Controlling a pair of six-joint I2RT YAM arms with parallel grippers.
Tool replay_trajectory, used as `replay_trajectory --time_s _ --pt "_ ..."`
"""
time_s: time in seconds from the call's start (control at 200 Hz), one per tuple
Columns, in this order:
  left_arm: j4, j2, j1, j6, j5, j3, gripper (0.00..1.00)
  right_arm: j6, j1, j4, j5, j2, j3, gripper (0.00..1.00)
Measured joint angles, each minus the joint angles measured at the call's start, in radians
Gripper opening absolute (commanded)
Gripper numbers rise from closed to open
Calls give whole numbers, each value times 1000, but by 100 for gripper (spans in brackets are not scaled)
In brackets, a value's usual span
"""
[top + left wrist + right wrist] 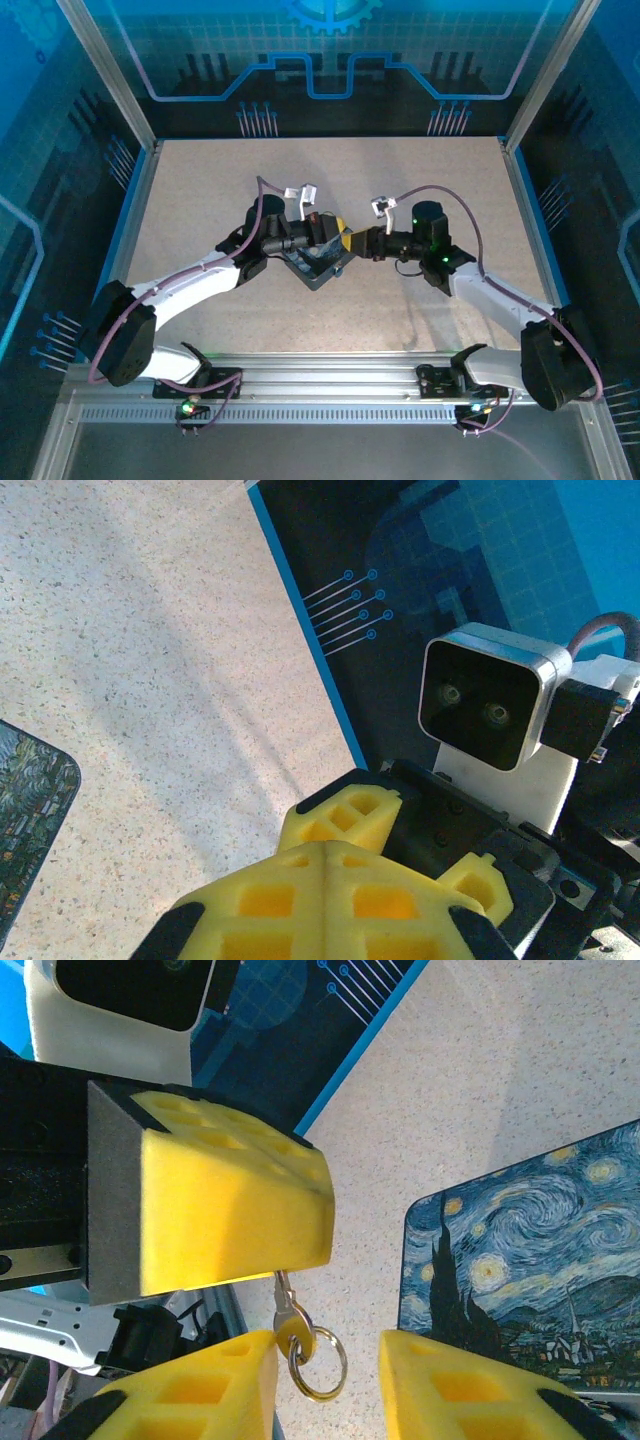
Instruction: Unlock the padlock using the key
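The key [292, 1322], a small silvery piece with a split ring [322, 1368] hanging from its head, sticks down out of my left gripper [235, 1205]. Its blade disappears between those yellow fingers, which press flush together in the left wrist view [325, 855]. My right gripper [328, 1352] stands open just below, its jaws on either side of the key's head. The head touches one fingertip [255, 1355] and stays well apart from the other. From above, both grippers meet tip to tip [350, 241] over the table's middle. The padlock is hidden.
A box painted with a blue-yellow swirl [530, 1250] lies on the speckled table beneath and beside the grippers, its corner also at the left wrist view's edge [30, 820]. Blue-edged enclosure walls [130, 215] surround the table.
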Motion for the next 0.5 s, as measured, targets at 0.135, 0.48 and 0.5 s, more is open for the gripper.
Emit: replay_trajectory --time_s 0.135,0.48,0.5 --pt "-2 0 3 0 0 0 0 2 1 10 -3 3 1 27" --pt "-6 0 6 17 0 0 0 17 2 20 -10 6 1 5" --pt "-6 0 7 18 0 0 0 12 2 21 -10 6 1 3"
